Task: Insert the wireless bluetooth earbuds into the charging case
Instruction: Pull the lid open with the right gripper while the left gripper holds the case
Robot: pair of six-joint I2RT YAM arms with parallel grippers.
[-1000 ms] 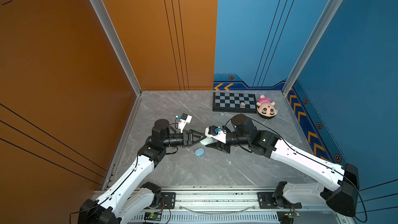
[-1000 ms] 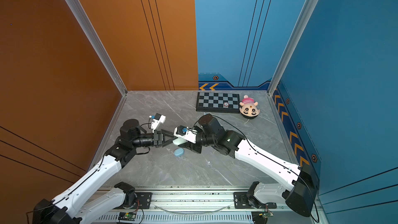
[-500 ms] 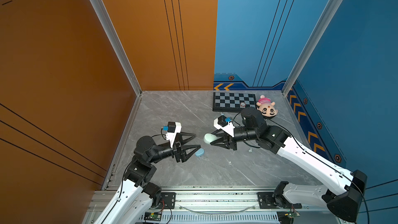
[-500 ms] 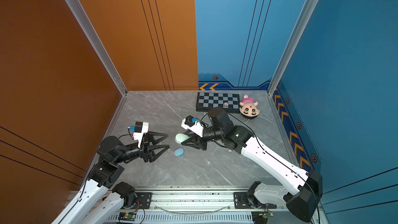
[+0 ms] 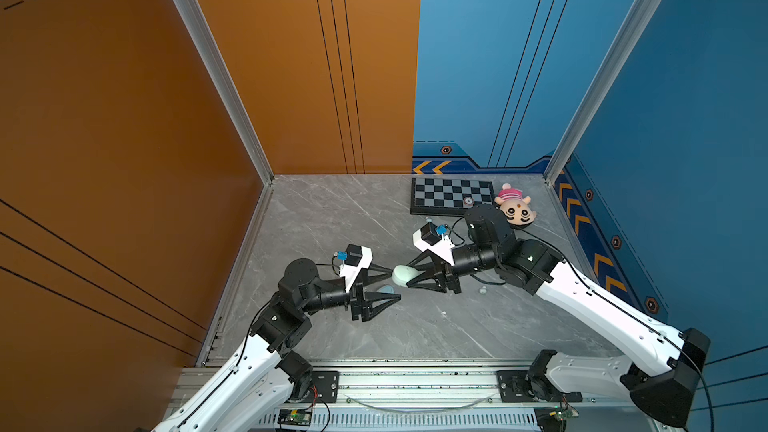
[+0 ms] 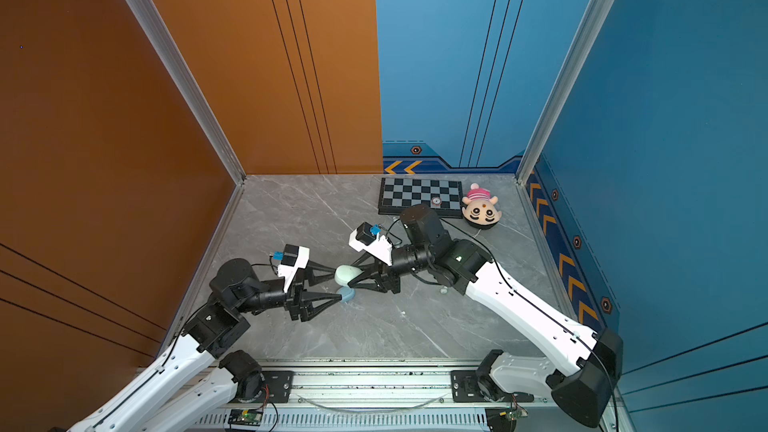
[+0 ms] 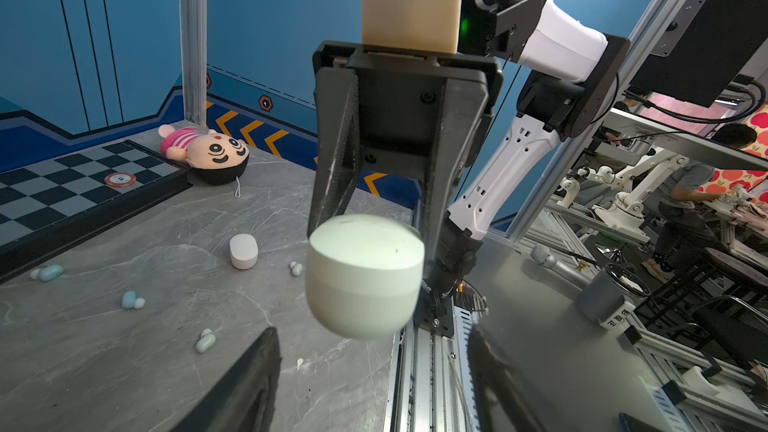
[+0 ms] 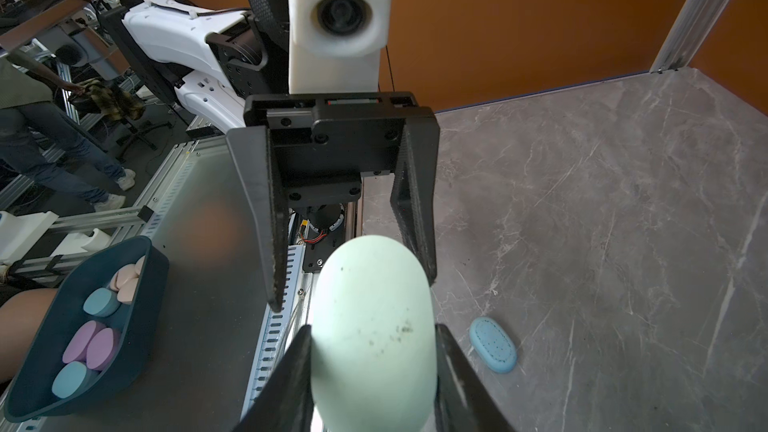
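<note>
In the right wrist view, we lose the near end of the mint case (image 8: 374, 326) at the frame edge. In both top views, the left gripper (image 6: 337, 284) covers part of the blue case (image 6: 348, 293). The earbuds (image 5: 482, 289) there are too small for us to tell colour. In the left wrist view, the left fingers (image 7: 249, 384) appear blurred and cut off by the edge.

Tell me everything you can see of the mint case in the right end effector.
The mint case is a smooth, matte, pale-green plastic pebble, oval, with a faint seam round it and dark specks. It looks closed. The right end effector clamps it off the table, free end pointing into the open left end effector; contact there is unclear.
</note>
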